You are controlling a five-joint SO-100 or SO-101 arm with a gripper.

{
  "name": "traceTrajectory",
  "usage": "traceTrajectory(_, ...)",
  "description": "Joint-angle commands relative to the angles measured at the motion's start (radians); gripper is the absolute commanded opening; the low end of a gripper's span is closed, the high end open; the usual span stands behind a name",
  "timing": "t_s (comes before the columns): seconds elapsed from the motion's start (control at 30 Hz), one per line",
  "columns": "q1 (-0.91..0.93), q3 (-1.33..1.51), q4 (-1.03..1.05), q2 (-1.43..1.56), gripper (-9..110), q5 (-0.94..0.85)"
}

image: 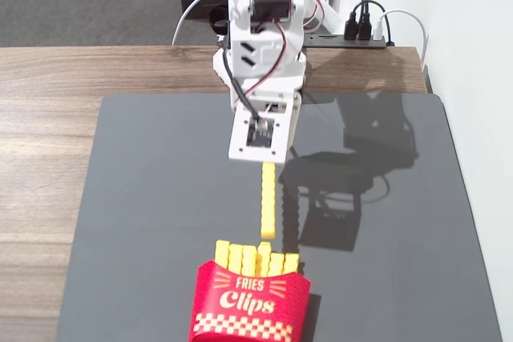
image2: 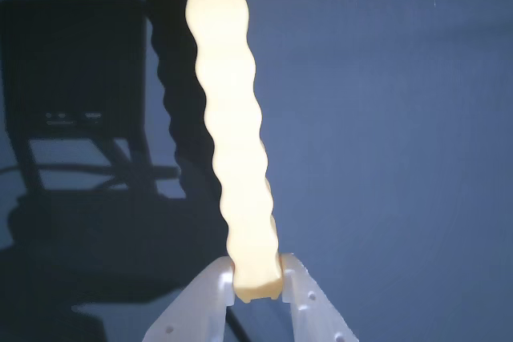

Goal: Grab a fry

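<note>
Yellow, long, thin plastic fry point(image: 268, 200) hanging straight down from the white plastic claw point(image2: 258, 284). Pinched at its top end, claw nearly closed around it. Lifted clear above the other fries in the red paper carton point(image: 248, 303). Held high over the dark grey mat point(image: 144, 198) on the wooden table point(image: 48, 118), probably so nothing bumps it.

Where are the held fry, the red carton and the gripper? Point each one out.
held fry point(image: 268, 202): fixed view, middle of its yellow shaft.
red carton point(image: 248, 302): fixed view, printed front face.
gripper point(image2: 258, 278): wrist view, between the white fingertips clamping the fry's end.
</note>
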Motion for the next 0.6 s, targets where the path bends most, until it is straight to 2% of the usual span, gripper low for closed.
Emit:
traceTrajectory(0.0, 0.000, 0.014, 0.054, 0.107, 1, 0.005)
traceTrajectory(0.3, 0.081, -0.064, 0.193, 0.210, 1, -0.020)
traceTrajectory(0.57, 0.115, -0.293, 0.365, 0.178, 1, -0.087)
